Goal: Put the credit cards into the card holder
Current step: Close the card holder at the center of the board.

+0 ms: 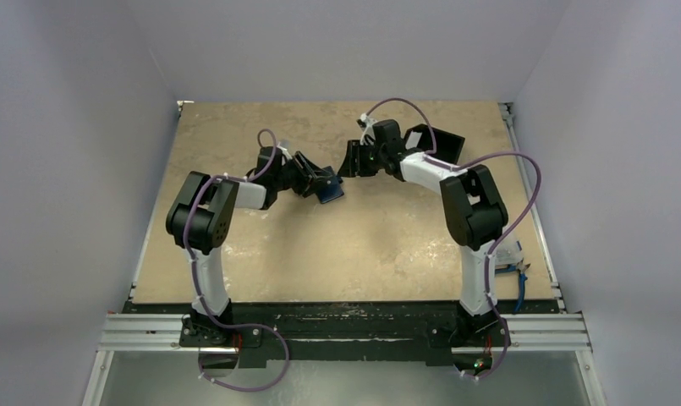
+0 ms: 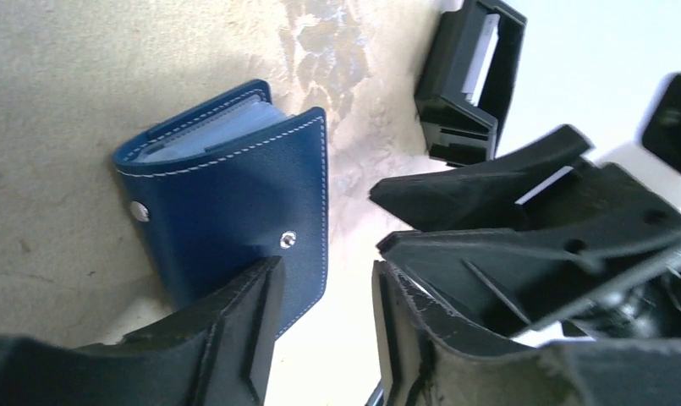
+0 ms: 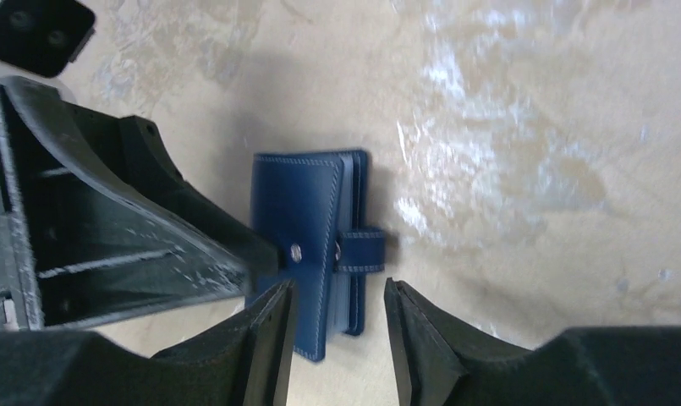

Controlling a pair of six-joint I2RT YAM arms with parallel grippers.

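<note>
Both of my grippers meet over the tan table (image 1: 387,245), a little left of its centre, with the navy-blue card holder (image 3: 303,211) lying under them. My left gripper (image 2: 326,272) has its jaws parted by a moderate gap and grips nothing. One fingertip (image 2: 265,279) rests against the holder's cover right beside a small silver snap stud (image 2: 288,240), while the other finger stands off to the side over bare table.

My right gripper (image 3: 338,288) is likewise partly open and empty. From its wrist camera, the near end of the holder shows through the gap between its fingers, lower down, and I cannot tell whether either finger touches it. From above, this gripper sits just beyond the holder, almost tip to tip with the left one.

The card holder rests on the table, folded over but not shut tight. Its white-stitched cover stands slightly ajar, and pale bluish-grey sleeves (image 2: 193,139) show along the open edge. A short strap (image 3: 360,251) folds round one side, and I cannot tell whether it is snapped.

Farther back and to the right, well apart from the holder, stands a black open-sided box (image 2: 468,80) with something white inside it.
</note>
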